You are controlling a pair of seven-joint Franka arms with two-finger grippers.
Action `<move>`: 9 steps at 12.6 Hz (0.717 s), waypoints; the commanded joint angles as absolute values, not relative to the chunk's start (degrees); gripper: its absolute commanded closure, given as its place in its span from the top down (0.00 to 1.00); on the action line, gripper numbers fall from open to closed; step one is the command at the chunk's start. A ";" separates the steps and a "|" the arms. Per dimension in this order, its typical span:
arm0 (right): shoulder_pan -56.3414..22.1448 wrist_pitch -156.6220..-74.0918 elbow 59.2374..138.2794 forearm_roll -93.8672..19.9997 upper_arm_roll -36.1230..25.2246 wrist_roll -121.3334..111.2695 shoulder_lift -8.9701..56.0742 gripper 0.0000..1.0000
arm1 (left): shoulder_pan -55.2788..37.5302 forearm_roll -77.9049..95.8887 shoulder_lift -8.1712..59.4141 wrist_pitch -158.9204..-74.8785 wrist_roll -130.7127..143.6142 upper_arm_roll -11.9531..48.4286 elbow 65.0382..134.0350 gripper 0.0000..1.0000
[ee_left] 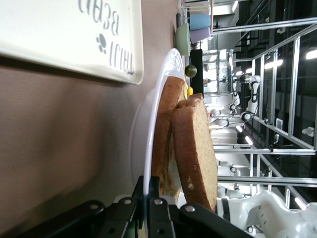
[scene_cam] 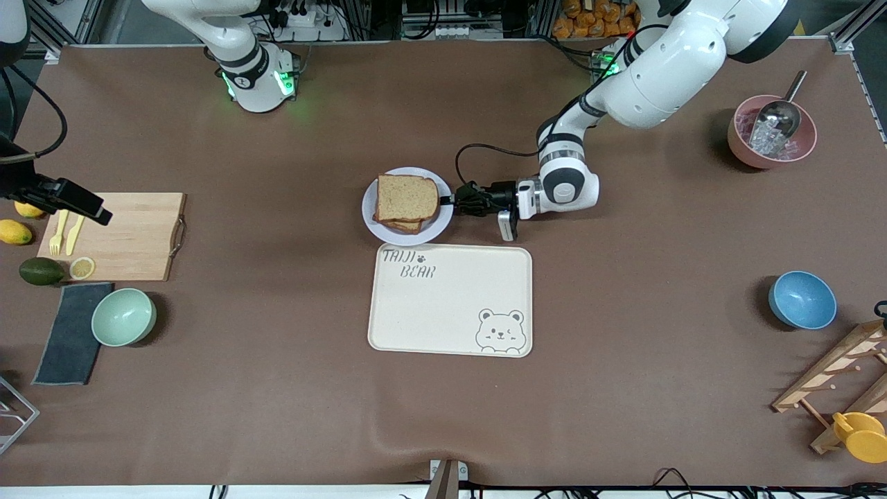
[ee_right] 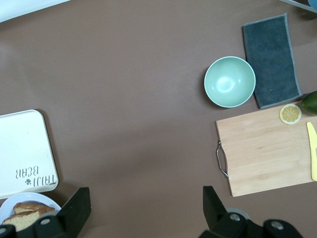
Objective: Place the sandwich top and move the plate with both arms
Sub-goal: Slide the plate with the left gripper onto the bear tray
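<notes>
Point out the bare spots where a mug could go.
Bare: the bear tray, and the tablecloth between tray and blue bowl. Crowded: the cutting board end with green bowl and cloth; left tool grips the plate.

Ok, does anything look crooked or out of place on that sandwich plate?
Slightly: the plain light-brown top bread slice sits skewed on the slice beneath, whose corner pokes out on the round pale plate. The left pincer grips the plate's rim.

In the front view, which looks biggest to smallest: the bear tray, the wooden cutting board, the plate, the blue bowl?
1. Bear tray
2. Wooden cutting board
3. Plate
4. Blue bowl
</notes>
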State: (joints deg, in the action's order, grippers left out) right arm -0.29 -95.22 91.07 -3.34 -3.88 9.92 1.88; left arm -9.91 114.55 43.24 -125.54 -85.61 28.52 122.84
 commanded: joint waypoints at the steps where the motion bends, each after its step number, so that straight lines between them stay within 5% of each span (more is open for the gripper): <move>1: 1.67 -93.43 90.62 -2.20 -2.37 11.07 0.79 1.00 | -8.44 116.72 43.16 -123.93 -87.36 30.49 122.78 0.00; 9: 1.76 -92.99 90.62 -2.29 -2.11 11.07 0.88 1.00 | 5.00 116.72 41.58 -124.01 -84.03 41.04 121.91 0.00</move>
State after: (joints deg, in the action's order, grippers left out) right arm 0.29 -93.65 90.56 -3.32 -3.78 9.94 1.71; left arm 3.07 115.15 43.16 -125.05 -85.04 39.36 121.83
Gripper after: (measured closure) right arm 0.000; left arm 0.965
